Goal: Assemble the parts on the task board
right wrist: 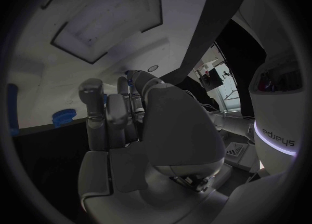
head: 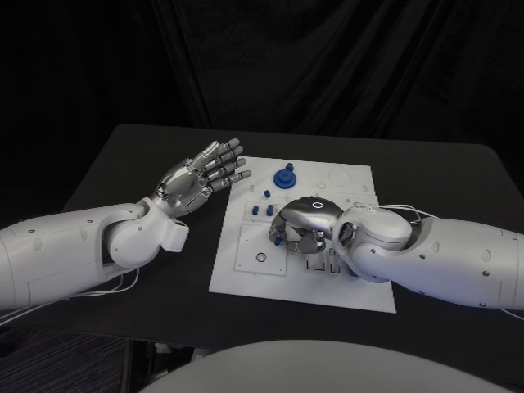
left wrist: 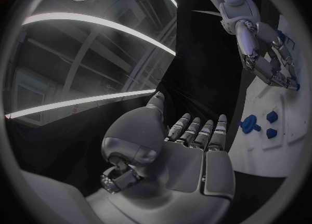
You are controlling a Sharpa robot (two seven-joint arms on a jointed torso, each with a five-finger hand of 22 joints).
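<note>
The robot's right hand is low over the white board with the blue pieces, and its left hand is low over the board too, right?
Not quite. The left hand is lifted, open, beside the task board, over the black table, as the head view shows. The right hand is low over the board.

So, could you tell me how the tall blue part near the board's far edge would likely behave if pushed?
The tall blue part stands upright on a wider base, so it may slide before tipping. It looks small, rigid and probably light. The task board looks smooth.

Left arm: enters from the lower left of the frame.
Left hand (head: pixel 203 178): raised, fingers straight and spread, holding nothing.
Right hand (head: pixel 302 223): centre of frame, palm down, fingers curled; any grip is hidden.
</note>
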